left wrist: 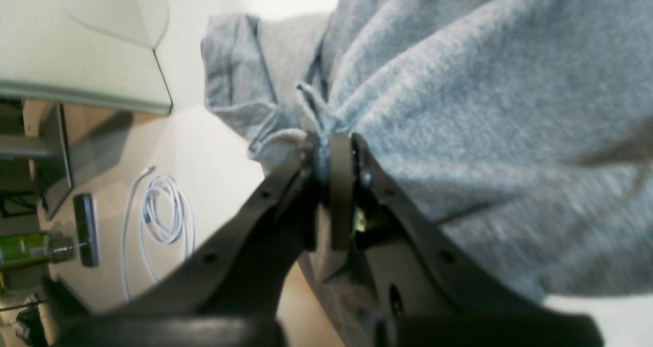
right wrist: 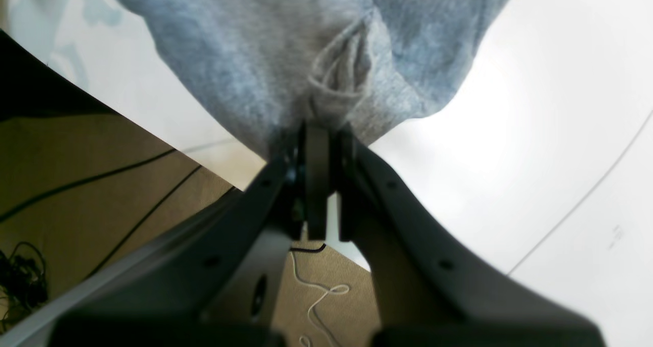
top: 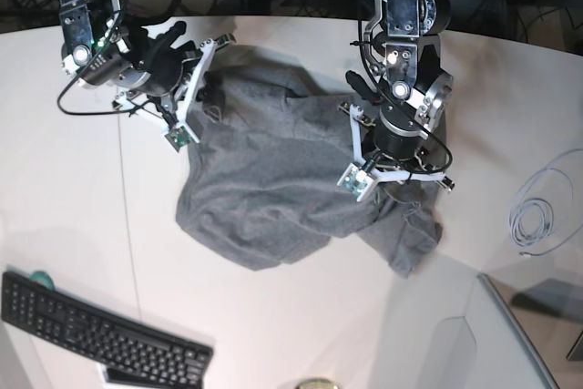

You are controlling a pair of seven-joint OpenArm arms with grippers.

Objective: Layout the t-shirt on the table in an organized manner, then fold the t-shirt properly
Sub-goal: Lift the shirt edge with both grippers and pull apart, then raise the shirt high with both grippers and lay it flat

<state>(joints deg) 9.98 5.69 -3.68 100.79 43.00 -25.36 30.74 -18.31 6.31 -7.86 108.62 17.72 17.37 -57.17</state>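
Left wrist view: the left pincer (left wrist: 331, 148) is pinching a fold of the t-shirt (left wrist: 484, 132); so thin a bite might slip. Right wrist view: the right pincer (right wrist: 320, 132) is pinching its edge. Base view: the t-shirt lies crumpled mid-table (top: 273, 334), with the keyboard (top: 100, 334) and white cable (top: 537, 216) beside it, clear of it.

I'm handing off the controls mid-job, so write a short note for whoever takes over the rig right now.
Left gripper: shut on a pinch of the t-shirt, near a sleeve.
Right gripper: shut on another bunched fold of the shirt.
The shirt lies crumpled on the table between both arms.
Done: both grasps made.
Left: spread the shirt flat, then fold it.
Nearby: keyboard, white cable.
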